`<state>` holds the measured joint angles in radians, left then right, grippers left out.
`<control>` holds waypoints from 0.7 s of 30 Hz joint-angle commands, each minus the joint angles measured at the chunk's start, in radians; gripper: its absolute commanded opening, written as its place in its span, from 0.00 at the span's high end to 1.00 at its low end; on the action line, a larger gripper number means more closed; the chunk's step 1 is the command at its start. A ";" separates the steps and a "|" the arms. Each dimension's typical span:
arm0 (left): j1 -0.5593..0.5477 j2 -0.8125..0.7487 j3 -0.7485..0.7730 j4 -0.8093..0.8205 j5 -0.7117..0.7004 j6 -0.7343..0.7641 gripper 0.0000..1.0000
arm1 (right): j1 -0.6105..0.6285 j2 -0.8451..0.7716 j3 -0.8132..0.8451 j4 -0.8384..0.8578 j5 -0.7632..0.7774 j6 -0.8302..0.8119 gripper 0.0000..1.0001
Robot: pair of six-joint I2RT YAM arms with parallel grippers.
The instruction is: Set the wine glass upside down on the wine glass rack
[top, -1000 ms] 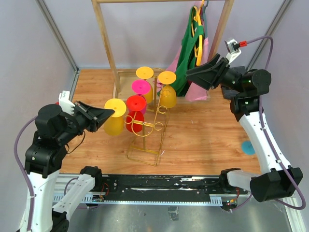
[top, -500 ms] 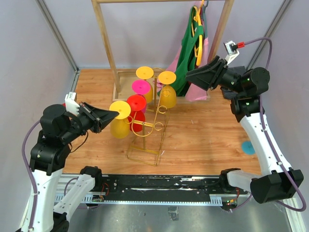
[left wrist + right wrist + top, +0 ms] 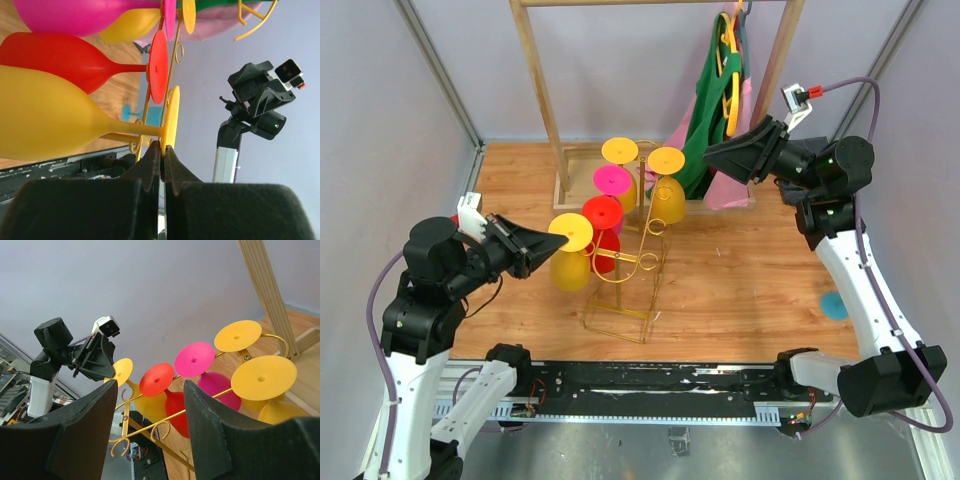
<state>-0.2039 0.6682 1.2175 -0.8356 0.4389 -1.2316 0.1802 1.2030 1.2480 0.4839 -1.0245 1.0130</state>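
Far left: clamped with the left gripper (image 3: 548, 241) onto the edge of the foot of the yellow wine glass (image 3: 568, 268). In the left wrist view, pinched thin between both fingers (image 3: 150, 165), with the bowl stretching off to the left. Carried foot-up and bowl-down, clear of the desk (image 3: 750, 260).

Set against a second ago, shifted right and slightly nearer. Now up against the outer left arm of the wine glass rack (image 3: 645, 262), just beside the red glass (image 3: 602, 212) already hanging there. Means an approach almost over, with only the seating left. No telling from any view: stem inside a wire loop, or merely alongside. Gold wire close behind the foot in the wrist view, nothing more certain than that.

Probably calls for a short slide inward, far enough to hook the foot over the loop, then a release. Main risk: bumping the red glass.

Further right, on the rack: a magenta glass (image 3: 611, 180) and two more yellow glasses (image 3: 666, 160).

Far right: the right gripper (image 3: 712, 153), raised over the desk, fingers spread wide and grasping nothing, hardly moved, facing the rack.
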 commanded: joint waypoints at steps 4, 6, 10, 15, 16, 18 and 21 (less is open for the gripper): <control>0.005 -0.022 -0.003 -0.014 0.040 0.044 1.00 | -0.010 0.005 0.025 0.006 0.014 -0.003 0.43; 0.004 -0.022 -0.008 -0.013 0.047 0.048 1.00 | -0.009 0.010 0.022 0.012 0.016 0.006 0.43; 0.005 -0.021 -0.018 -0.013 0.070 0.064 1.00 | -0.010 0.016 0.019 0.018 0.017 0.011 0.43; 0.005 -0.011 -0.033 -0.007 0.080 0.076 1.00 | -0.009 0.020 0.021 0.025 0.014 0.015 0.43; 0.005 -0.009 -0.032 -0.003 0.081 0.075 1.00 | -0.010 0.020 0.021 0.025 0.014 0.016 0.43; 0.005 -0.005 -0.032 0.004 0.086 0.078 1.00 | -0.009 0.022 0.021 0.025 0.014 0.015 0.43; 0.004 0.004 -0.035 0.008 0.101 0.091 1.00 | -0.009 0.027 0.022 0.025 0.013 0.015 0.43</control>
<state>-0.2039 0.6613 1.1873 -0.8619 0.4950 -1.1725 0.1802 1.2236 1.2480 0.4774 -1.0195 1.0218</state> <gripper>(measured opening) 0.028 0.568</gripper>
